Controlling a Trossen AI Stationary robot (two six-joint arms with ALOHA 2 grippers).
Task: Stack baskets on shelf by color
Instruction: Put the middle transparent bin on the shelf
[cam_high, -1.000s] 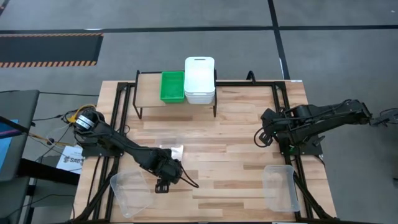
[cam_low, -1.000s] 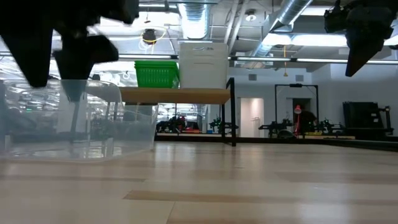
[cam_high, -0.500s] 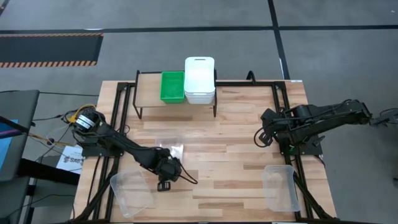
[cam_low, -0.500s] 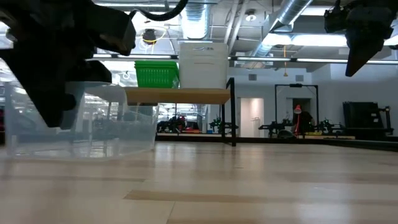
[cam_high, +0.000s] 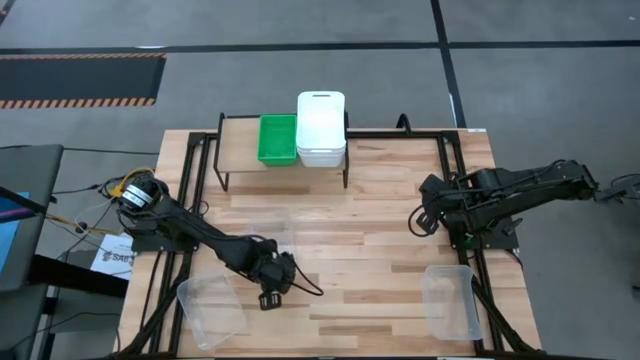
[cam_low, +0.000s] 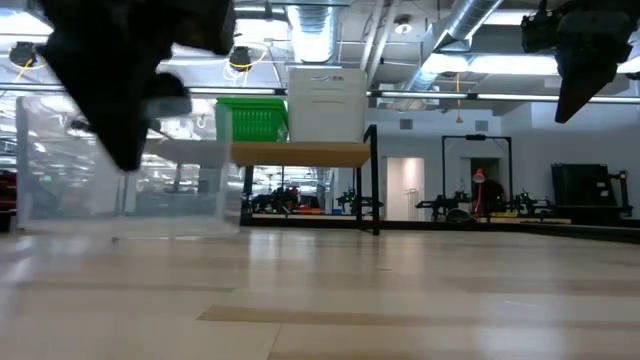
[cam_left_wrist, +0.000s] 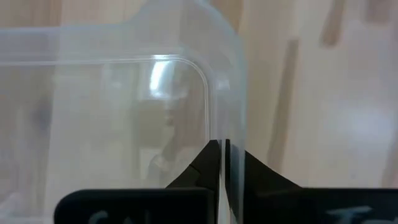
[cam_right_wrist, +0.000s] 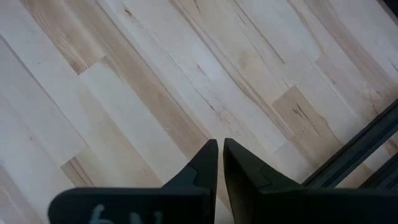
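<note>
High view: three clear baskets (cam_high: 270, 232)

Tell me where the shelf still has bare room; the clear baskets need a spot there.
The shelf's left end is bare board, bordered on its right by the green basket. The white stack fills the right end, so that side is crowded. The left gripper is shut on a clear basket's rim; the right gripper waits over bare table.

clear baskets (cam_high: 212, 310): 3 seen | green stack (cam_high: 277, 138): 1 | white stack (cam_high: 321, 127): 1 | shelf (cam_high: 240, 145): 1 | arms: 2
</note>
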